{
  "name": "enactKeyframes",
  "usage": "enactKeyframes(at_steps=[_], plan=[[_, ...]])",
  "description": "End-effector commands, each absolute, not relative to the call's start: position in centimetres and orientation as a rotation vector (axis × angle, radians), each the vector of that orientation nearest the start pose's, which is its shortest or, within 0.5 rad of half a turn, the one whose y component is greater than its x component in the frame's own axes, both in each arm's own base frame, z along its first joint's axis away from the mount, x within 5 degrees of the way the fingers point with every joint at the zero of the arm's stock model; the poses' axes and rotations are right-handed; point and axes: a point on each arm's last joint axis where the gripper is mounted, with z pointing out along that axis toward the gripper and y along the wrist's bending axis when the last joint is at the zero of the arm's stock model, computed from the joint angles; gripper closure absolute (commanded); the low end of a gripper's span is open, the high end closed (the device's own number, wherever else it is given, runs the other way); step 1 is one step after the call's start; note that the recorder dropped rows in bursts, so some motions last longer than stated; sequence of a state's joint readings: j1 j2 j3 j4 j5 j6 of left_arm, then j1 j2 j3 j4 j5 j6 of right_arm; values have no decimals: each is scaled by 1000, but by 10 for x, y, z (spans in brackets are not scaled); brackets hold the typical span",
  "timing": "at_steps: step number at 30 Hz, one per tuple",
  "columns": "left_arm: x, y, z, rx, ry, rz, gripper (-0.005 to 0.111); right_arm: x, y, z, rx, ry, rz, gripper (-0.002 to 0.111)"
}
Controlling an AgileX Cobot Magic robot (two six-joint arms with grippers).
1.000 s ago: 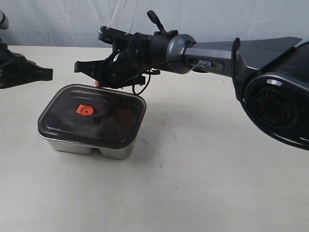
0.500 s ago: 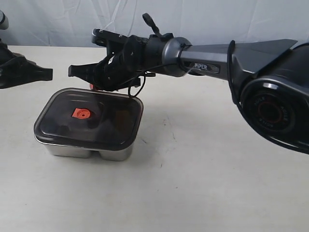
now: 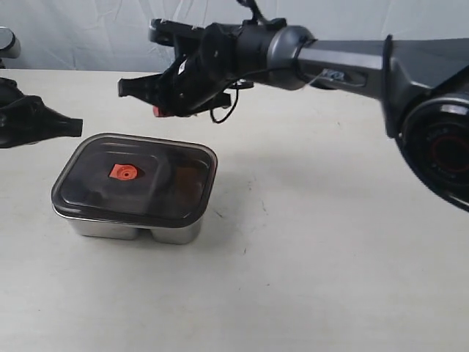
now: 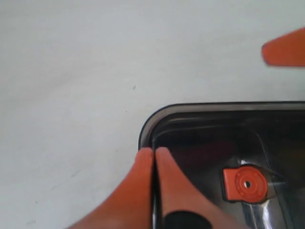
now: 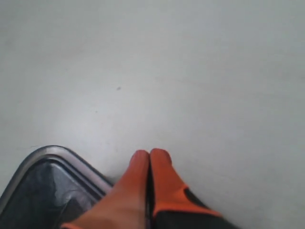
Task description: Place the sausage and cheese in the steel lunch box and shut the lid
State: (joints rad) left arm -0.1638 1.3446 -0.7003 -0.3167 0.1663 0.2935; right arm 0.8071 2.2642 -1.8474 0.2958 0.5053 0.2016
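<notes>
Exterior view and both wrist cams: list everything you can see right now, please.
lid: one, dark smoky translucent, on top of the steel lunch box, dark but faintly see-through
valve tab: one, orange, centre of the lid
steel lunch box: one, silver, on the table, left of centre in the exterior view
table: one, off-white, under everything
backdrop: one, pale grey-blue, behind the table
left gripper: one, orange fingers, shut, near a lid corner
right gripper: one, orange fingers, shut, raised behind the box
</notes>
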Motion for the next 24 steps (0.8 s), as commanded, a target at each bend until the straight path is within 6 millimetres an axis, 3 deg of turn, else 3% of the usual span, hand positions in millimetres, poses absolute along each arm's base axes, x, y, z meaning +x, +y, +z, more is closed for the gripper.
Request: enactKeyframes(at_steps=[1,11,16,18,22,24], plan=[[258,-49,230,211,2347,-171,107,349,358,211,-515,2565,619,109],[262,-49,234,230,2328,-164,107,322,350,215,-682,2752,442,109],[286,-55,224,273,2393,-165,107,301,347,249,-750,2735,427,109],[295,-57,215,316,2458,-172,107,292,346,253,-772,2740,422,109],[308,-65,213,360,2480,-235,107,268,337,228,-766,2759,451,109],[315,-69,214,388,2460,-269,107,254,336,215,-700,2720,560,109]])
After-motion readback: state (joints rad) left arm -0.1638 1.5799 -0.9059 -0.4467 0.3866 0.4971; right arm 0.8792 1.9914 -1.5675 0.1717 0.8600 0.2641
